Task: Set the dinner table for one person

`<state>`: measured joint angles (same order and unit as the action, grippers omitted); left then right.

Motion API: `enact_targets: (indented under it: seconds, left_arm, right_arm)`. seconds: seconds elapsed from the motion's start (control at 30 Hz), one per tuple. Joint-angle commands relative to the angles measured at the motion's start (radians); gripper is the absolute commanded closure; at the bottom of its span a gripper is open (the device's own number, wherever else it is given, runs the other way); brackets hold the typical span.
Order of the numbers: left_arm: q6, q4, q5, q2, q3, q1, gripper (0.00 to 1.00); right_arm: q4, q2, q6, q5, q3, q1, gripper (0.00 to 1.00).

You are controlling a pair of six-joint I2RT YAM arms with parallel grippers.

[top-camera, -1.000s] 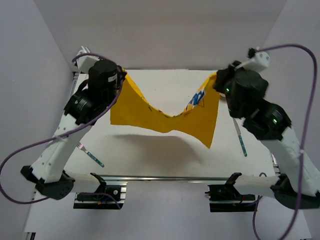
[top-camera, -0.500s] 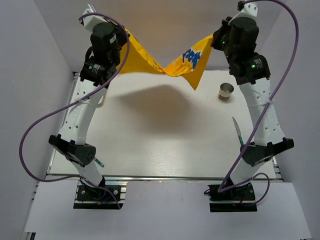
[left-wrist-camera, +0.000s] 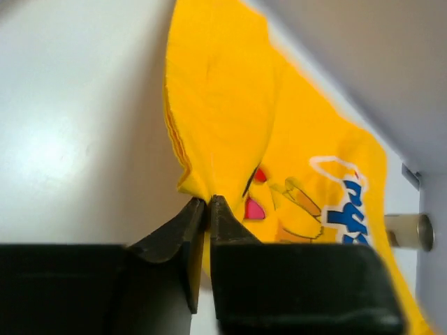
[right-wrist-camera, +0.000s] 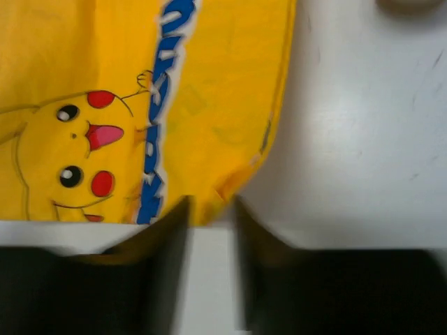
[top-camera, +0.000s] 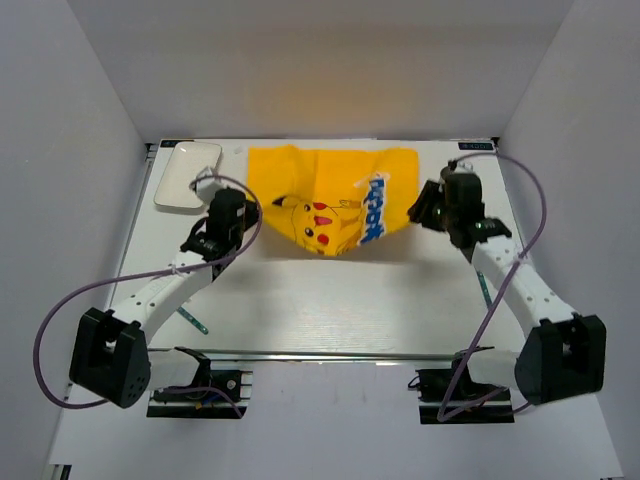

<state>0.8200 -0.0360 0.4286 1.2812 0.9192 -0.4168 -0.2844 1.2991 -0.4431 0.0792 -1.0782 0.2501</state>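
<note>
Yellow mat point(top-camera: 330, 195) hangs in the air over the far middle of the dinner table point(top-camera: 330, 300), which stretches out ahead of both arm bases. A white plate point(top-camera: 188, 175) sits in the table's far left corner. Left gripper point(left-wrist-camera: 207, 204) jaws are pressed together, pinching the mat's near left corner; right gripper point(right-wrist-camera: 209, 209) jaws are about half open at the mat's near right corner.

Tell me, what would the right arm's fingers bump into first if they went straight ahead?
The yellow cloth. Its corner lies right at the tips of the right fingers, so they would likely push into it at once and rumple it in the air.
</note>
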Motion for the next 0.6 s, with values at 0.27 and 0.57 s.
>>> enact_targets:
  seconds: [0.27,0.57]
  left_arm:
    - [0.168,-0.231,0.045,-0.316,-0.252,-0.019,0.02]
    - [0.080,-0.321,-0.045,0.082,0.031,-0.001,0.02]
  right_arm:
    - [0.131,-0.253,0.004,-0.038,0.316,0.000,0.11]
    - [-0.073,0.397,0.007,0.028,-0.020,0.070,0.11]
